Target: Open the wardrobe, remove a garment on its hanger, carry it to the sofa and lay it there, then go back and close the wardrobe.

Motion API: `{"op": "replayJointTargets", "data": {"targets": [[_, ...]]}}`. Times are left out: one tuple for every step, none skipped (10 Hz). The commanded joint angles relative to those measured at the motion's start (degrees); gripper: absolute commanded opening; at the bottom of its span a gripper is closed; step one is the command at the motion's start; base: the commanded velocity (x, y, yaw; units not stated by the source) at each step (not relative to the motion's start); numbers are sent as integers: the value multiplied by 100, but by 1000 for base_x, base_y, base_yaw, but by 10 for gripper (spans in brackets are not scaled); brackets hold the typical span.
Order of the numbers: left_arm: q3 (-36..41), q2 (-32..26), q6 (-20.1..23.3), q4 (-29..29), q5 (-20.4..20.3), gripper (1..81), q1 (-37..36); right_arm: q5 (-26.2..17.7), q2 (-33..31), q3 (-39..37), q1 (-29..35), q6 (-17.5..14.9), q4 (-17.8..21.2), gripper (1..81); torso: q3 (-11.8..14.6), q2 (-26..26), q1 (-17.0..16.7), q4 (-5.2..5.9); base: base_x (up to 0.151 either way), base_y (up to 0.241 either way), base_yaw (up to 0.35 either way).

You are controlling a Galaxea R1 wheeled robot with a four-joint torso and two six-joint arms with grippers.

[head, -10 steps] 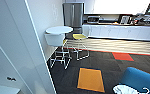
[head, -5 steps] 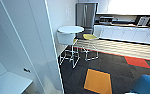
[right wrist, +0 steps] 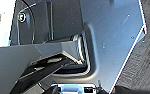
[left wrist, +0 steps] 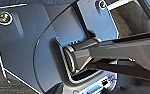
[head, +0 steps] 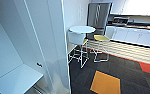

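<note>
A tall white cabinet (head: 44, 42) with flat full-height panels stands very close on the left of the head view; it looks like the wardrobe. A vertical seam runs down its front, and a small dark fitting (head: 39, 65) sits low on it. I cannot make out its handles, nor whether its doors are open. The wrist views show my own dark plates and jointed bars over dark carpet.
A low white surface (head: 16, 80) juts out at the lower left. A round white high table (head: 82, 29) with a white stool (head: 77, 40) and a yellow-seated stool (head: 101, 38) stands ahead. A steel fridge (head: 99, 15) and white counters (head: 136, 36) line the back. Dark carpet with an orange tile (head: 105, 82) lies to the right.
The whole head picture has shifted to the right, so the camera has turned left. The white cabinet now takes up more of the left side.
</note>
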Motion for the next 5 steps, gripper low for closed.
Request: {"op": "replayJointTargets", "data": {"targets": [[39,12,31,87,175,811,-128,-336,52,-1,152,-5,-42,811,0,0,-1,0,0,0,332],[39,21,22,156,175,811,-128,-336,52,-27,152,-5,-42,811,0,0,0,-2,0,0,331],[39,30,22,157,175,811,-120,-336,52,-45,161,-5,-42,811,0,0,0,0,0,0,331],[39,30,23,157,175,811,-120,-336,52,-45,161,-5,-42,811,0,0,0,0,0,0,331],[39,30,22,157,175,811,-128,-336,61,-45,178,-5,-42,811,0,0,0,-2,0,0,331]]}}
